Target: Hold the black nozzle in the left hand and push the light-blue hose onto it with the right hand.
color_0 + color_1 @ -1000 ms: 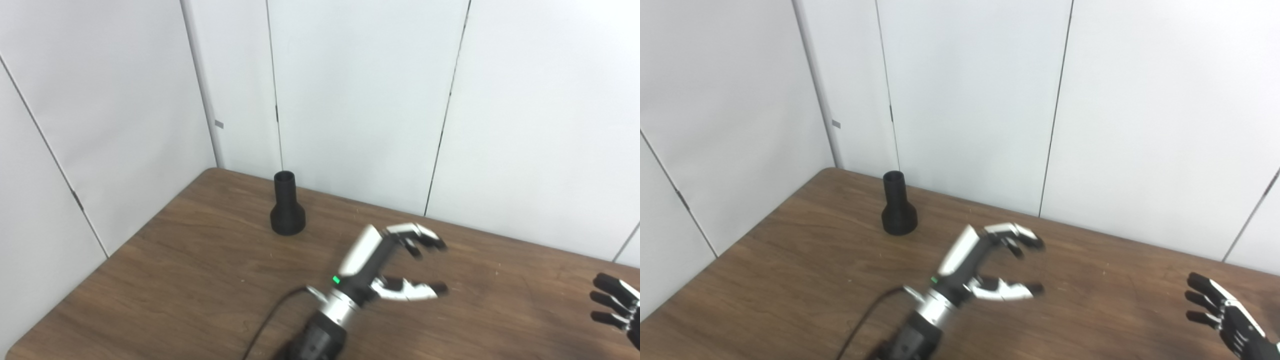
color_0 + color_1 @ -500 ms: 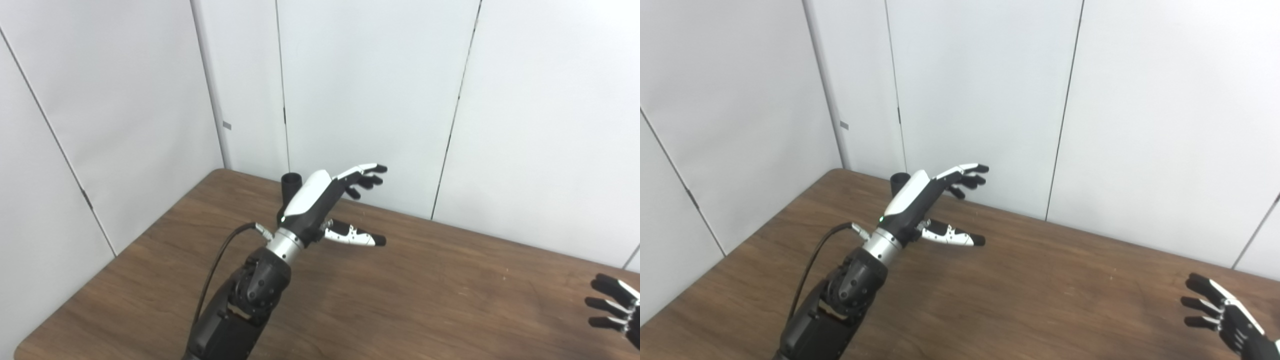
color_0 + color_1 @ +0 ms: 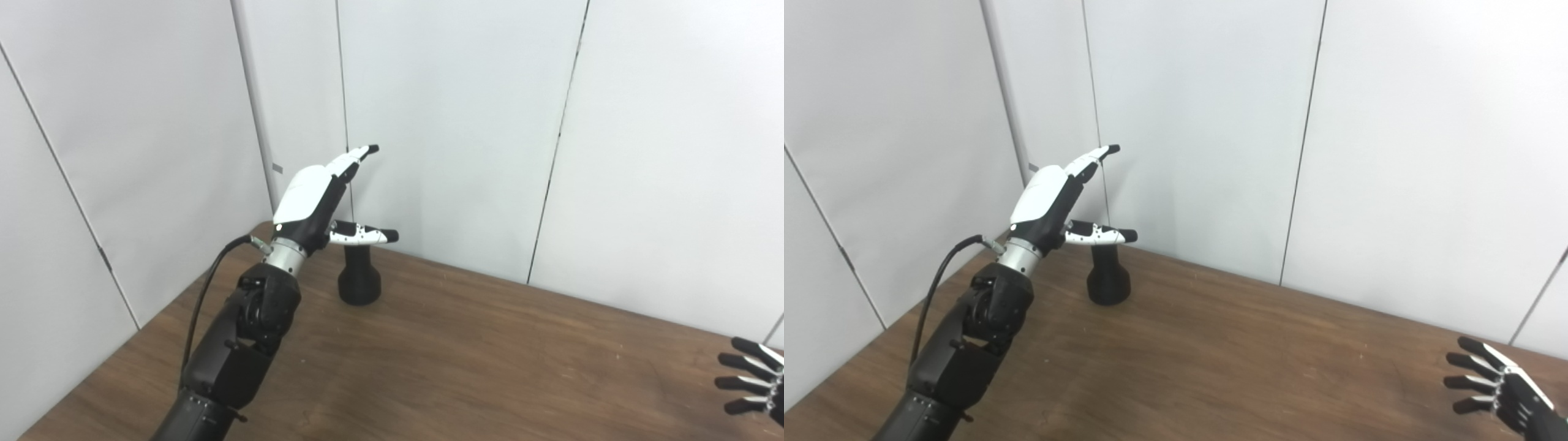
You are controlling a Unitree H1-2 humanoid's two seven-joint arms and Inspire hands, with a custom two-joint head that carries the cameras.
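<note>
The black nozzle (image 3: 359, 275) stands upright on the bench (image 3: 490, 355), left of centre in the frame and near the far edge. The left hand (image 3: 312, 202) is raised in the upper left of the frame — fingers (image 3: 352, 158) released and spread, holding nothing, its thumb crossing in front of the nozzle's top. The right hand (image 3: 1497, 383) sits at the lower right edge, fingers splayed and empty.

White-backed robot hand (image 3: 318, 202) with black fingertips on a silver wrist, black cabled forearm.
</note>
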